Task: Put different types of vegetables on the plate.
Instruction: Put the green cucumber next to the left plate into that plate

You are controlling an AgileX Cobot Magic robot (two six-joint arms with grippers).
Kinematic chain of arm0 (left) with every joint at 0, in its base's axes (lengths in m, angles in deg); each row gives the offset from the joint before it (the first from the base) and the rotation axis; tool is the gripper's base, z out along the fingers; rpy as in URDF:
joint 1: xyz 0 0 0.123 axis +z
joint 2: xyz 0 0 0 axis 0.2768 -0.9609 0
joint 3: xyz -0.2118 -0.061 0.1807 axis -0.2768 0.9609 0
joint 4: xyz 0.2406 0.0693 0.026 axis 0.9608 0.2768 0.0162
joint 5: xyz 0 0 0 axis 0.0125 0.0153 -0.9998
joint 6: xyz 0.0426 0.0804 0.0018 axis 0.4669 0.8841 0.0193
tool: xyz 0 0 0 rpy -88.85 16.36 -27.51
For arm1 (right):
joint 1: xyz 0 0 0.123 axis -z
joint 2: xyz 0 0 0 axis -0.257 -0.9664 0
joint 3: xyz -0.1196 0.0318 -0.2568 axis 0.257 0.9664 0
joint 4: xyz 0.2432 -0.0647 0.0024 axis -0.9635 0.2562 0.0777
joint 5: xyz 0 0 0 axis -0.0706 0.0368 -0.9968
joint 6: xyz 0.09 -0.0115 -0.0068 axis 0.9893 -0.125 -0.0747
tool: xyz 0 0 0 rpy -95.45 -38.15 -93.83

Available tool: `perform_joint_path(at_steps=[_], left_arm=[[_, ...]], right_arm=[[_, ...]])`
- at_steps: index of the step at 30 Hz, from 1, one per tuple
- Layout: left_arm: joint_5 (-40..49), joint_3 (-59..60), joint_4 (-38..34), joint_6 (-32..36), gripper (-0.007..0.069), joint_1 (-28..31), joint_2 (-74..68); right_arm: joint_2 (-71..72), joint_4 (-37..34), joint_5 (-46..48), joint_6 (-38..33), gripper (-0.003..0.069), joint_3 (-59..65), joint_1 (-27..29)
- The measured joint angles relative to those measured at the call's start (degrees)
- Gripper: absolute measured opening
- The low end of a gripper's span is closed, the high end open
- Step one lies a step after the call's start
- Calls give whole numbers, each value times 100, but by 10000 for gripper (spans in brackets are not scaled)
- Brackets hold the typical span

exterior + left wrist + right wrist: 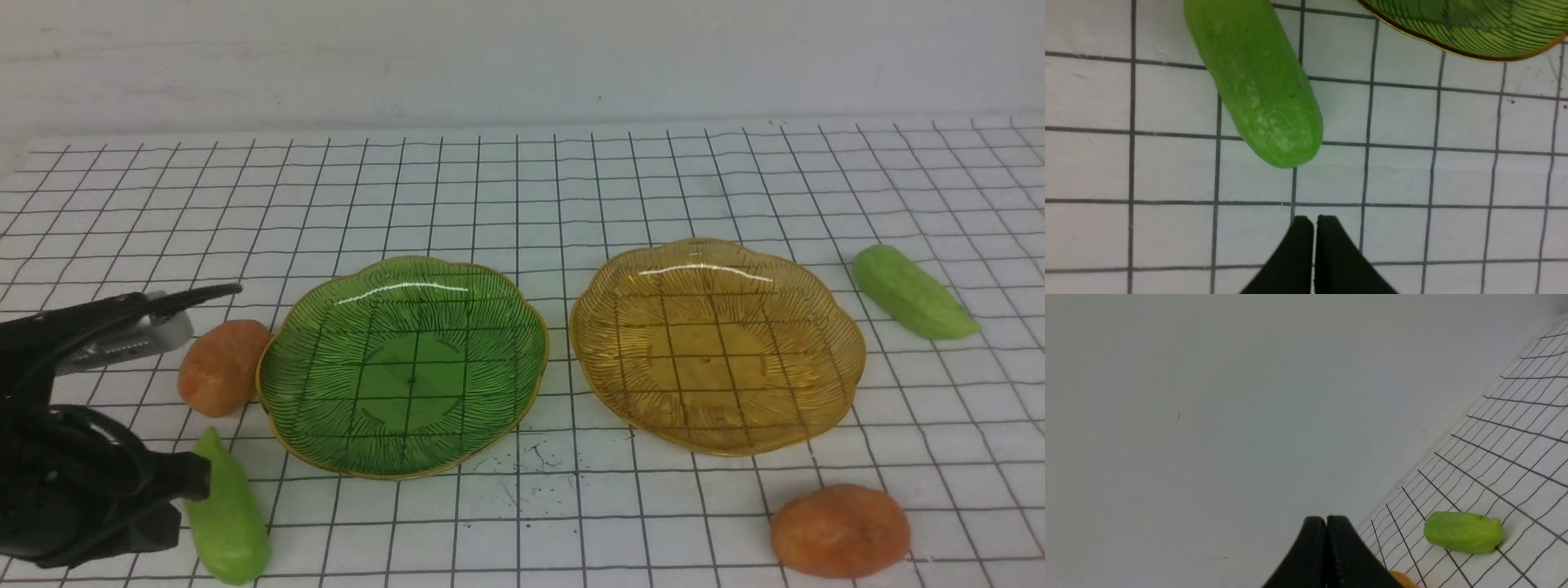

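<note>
Bright even light — glare on green plate (pixel 404 367)

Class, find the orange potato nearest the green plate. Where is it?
In the front view, the orange potato lies on the gridded mat on the robot's left, beside the left rim of the green plate, with a green cucumber nearer the camera.

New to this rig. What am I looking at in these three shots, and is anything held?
A two-armed robot faces a gridded table. The wide shot looks forward from between the arms; the other two come from cameras on each wrist. The black tips there are the left gripper and right gripper, both shut, holding nothing. On the table: an empty green plate, an empty amber plate, a left potato and left cucumber beside the green plate, a right potato on the near side of the amber plate, and a right cucumber to its right.
</note>
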Motion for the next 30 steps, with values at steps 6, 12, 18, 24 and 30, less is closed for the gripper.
perform_joint_path(at_steps=[6, 12, 18, 24, 30], left_arm=[[-515, -228, 278, -37, 6, 0, -563], [-912, -338, 586, -66, 106, 0, -1042], [-1051, -338, 599, -66, 340, 0, -1560], [-1351, -338, 562, -86, 640, 0, -1724], [-1708, -349, 537, -86, 682, 0, -2141]], right_arm=[[-45, 209, 2059, -245, -15, -427, -4], [-937, 951, 3712, -968, -15, -1753, -11], [-2272, 1886, 5400, -1200, -15, -3117, -11], [-2970, 2096, 5887, -1225, -15, -3357, -11], [-2984, 2051, 5711, -1236, -15, -3369, -11]])
